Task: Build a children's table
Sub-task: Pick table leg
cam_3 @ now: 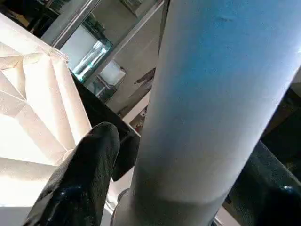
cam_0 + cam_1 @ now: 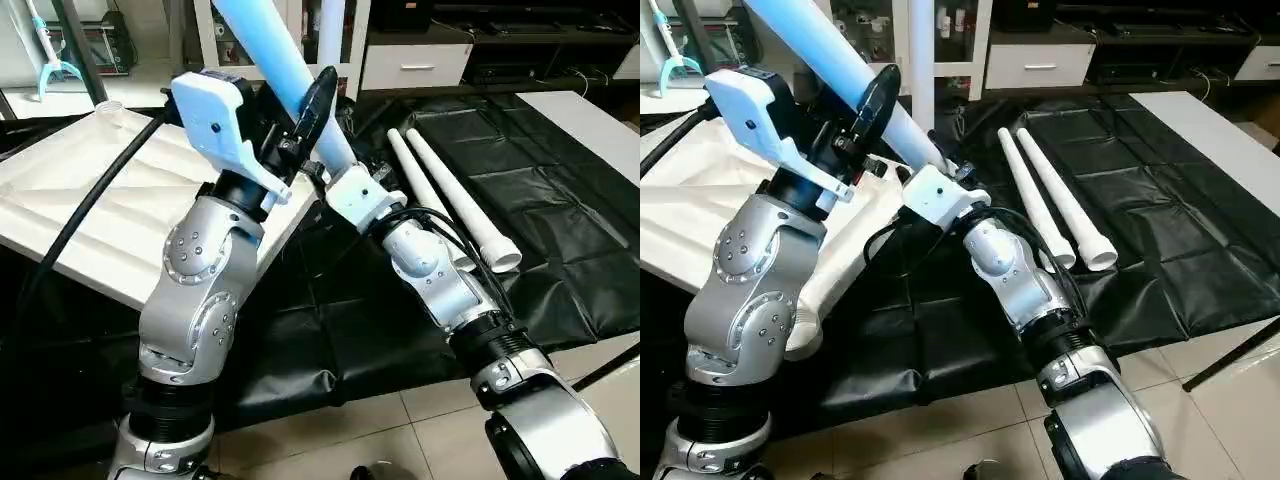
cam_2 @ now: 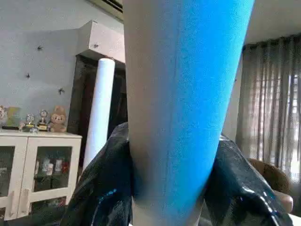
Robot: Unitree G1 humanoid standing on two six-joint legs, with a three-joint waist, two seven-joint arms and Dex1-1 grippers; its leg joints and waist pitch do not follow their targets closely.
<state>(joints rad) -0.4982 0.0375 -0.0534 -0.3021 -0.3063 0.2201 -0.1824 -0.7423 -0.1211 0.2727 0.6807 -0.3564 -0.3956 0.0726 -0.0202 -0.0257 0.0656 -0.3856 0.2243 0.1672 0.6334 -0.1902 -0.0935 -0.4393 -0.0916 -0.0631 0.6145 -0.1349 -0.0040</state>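
The children's table lies in parts. Its white tabletop [image 2: 90, 215] rests ribbed side up at the left, with a round corner socket [image 2: 108, 110] at the far corner. One long white leg [image 2: 275, 45] slants up toward the top left, and my left gripper [image 2: 305, 100] is shut on it, a black finger [image 3: 101, 188] pressing each side. My right gripper [image 2: 325, 168] straddles the same leg lower down, open, its finger [image 1: 84, 179] standing a little off the tube. Two more legs [image 2: 455, 205] lie side by side on the black sheet.
A black sheet [image 2: 560, 200] covers the work surface under the parts. Another white tube [image 2: 331, 30] stands upright behind the held leg. White cabinets [image 2: 415, 65] and shelving line the back. Tiled floor [image 2: 400, 430] lies below the near edge.
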